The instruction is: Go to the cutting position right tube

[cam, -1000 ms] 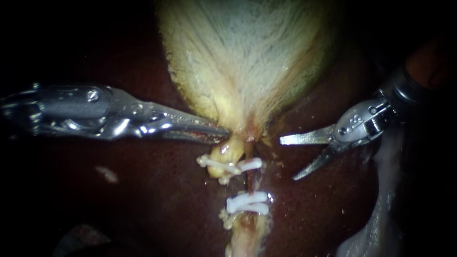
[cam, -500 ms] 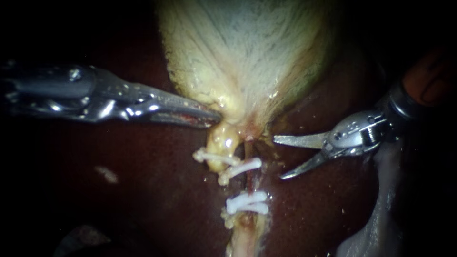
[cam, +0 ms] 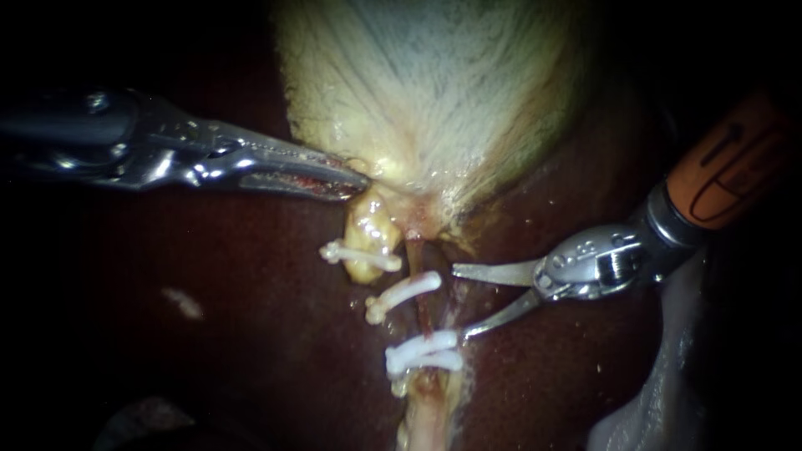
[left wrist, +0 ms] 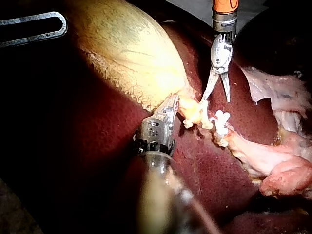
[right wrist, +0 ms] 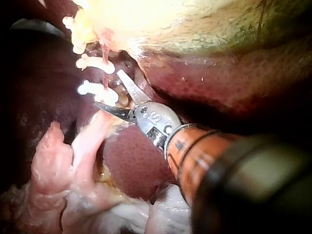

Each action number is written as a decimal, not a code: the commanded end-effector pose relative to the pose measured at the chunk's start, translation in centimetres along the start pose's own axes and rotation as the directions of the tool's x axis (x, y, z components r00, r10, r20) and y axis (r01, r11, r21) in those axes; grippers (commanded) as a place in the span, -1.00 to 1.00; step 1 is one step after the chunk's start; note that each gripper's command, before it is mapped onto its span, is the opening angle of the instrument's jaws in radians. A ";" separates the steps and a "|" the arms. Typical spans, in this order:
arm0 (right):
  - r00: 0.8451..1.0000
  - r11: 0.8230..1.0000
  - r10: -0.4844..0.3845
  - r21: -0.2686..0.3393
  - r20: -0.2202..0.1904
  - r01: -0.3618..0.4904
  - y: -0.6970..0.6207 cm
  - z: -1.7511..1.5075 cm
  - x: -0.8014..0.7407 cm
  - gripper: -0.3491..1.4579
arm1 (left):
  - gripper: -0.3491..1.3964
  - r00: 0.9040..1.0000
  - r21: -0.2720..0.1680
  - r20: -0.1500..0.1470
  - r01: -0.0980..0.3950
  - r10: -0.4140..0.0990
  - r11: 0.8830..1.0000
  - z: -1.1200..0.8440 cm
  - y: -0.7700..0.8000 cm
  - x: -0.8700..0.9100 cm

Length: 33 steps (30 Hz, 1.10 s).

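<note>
Right instrument's end effector (cam: 460, 301) gapes wide just beside the thin right tube (cam: 423, 313), which runs between the upper clip (cam: 403, 294) and the lower clips (cam: 422, 355) — its lower blade (cam: 493, 319) sits so near those clips that closing in could, I'd judge, snag one instead of the tube.

L instrument (cam: 355, 179) & R instrument (cam: 459, 301): shiny bare metal, the R one with an orange sleeve on its shaft. Liver (cam: 251, 334), gallbladder (cam: 434, 100): wet, glossy. Clips (cam: 422, 355): smooth white plastic.
</note>
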 end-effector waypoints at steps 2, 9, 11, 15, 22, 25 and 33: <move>1.000 1.000 0.010 0.012 0.002 -0.010 -0.01 0.05 -0.01 0.76 | -1.00 1.000 0.000 0.000 0.000 0.000 1.000 0.00 0.00 0.00; 1.000 0.999 0.012 0.031 0.004 -0.012 -0.01 0.23 0.01 0.70 | -1.00 1.000 0.000 0.000 0.000 0.000 1.000 0.00 0.00 0.00; 1.000 0.999 0.012 0.030 0.004 -0.012 0.00 0.25 0.02 0.68 | -1.00 1.000 0.000 0.000 0.000 0.000 1.000 0.00 0.00 0.00; 1.000 0.999 0.019 0.029 0.003 -0.019 0.01 0.28 0.04 0.67 | -1.00 1.000 -0.001 0.000 0.000 0.000 1.000 0.00 -0.01 0.00; 0.999 0.998 0.041 0.043 0.005 -0.041 0.03 0.33 0.07 0.48 | -1.00 1.000 -0.001 0.000 0.000 0.000 1.000 0.01 -0.01 0.00; 0.999 0.997 0.047 0.058 0.007 -0.048 0.03 0.35 0.08 0.31 | -1.00 1.000 -0.001 0.000 0.000 0.000 1.000 0.01 -0.01 0.00; 0.999 0.996 0.048 0.075 0.010 -0.048 0.03 0.44 0.09 0.22 | -1.00 1.000 -0.002 0.000 0.000 0.000 1.000 0.01 -0.01 0.00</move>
